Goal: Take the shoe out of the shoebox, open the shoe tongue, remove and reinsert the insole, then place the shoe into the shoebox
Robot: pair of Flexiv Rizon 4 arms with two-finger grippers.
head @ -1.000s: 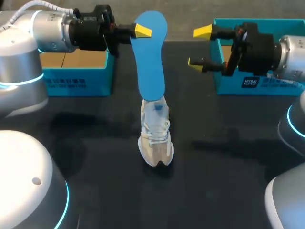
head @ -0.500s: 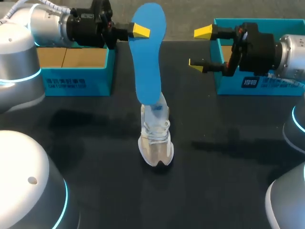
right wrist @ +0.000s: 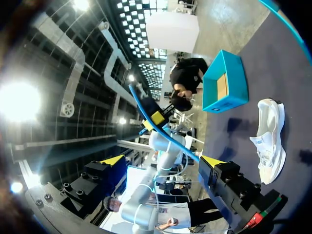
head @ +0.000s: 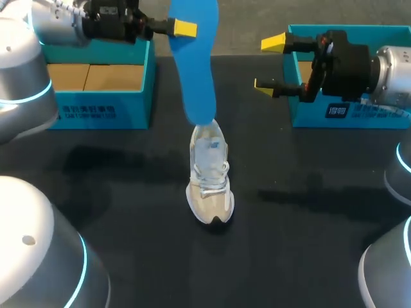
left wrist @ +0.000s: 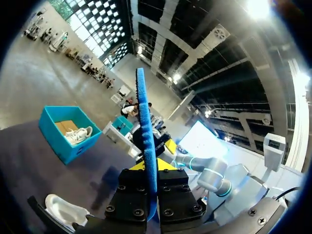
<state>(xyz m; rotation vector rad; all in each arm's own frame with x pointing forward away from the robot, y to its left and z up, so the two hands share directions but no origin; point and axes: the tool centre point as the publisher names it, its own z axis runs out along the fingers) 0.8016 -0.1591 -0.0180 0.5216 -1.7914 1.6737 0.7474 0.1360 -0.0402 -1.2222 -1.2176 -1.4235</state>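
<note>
- Insole [head: 196, 64] aloft at the far middle of the black table [head: 128, 212]; the left gripper [head: 191, 29], reaching in from the far left, is clamped on the blue insole near its upper end, one yellow tip showing on the left face.
- In the left wrist view the insole [left wrist: 144, 112] stands edge-on, pinched between the two black finger blocks of the left gripper [left wrist: 150, 168]; it rises straight out ahead of them.
- From above, the insole's lower end lines up over the heel opening of the shoe [head: 209, 176]; whether the two touch cannot be told.
- The pale shoe stands upright on its sole in the middle of the table, dark-tipped toe pointing near, heel far, laces in place; it sits outside both boxes.
- The right gripper [head: 268, 64] hangs at the far right, well apart from the insole and the shoe; its yellow-tipped fingers are spread wide with nothing between them.
- In the right wrist view the right gripper [right wrist: 163, 161] shows the same wide gap; the insole [right wrist: 156, 124] appears ahead as a thin blue curve, the shoe [right wrist: 268, 139] lies off to one side on the table.
- A teal left shoebox [head: 103, 109] sits at the far left under the left arm, brown card showing inside; a matching right shoebox [head: 302, 119] sits at the far right behind the right arm.
</note>
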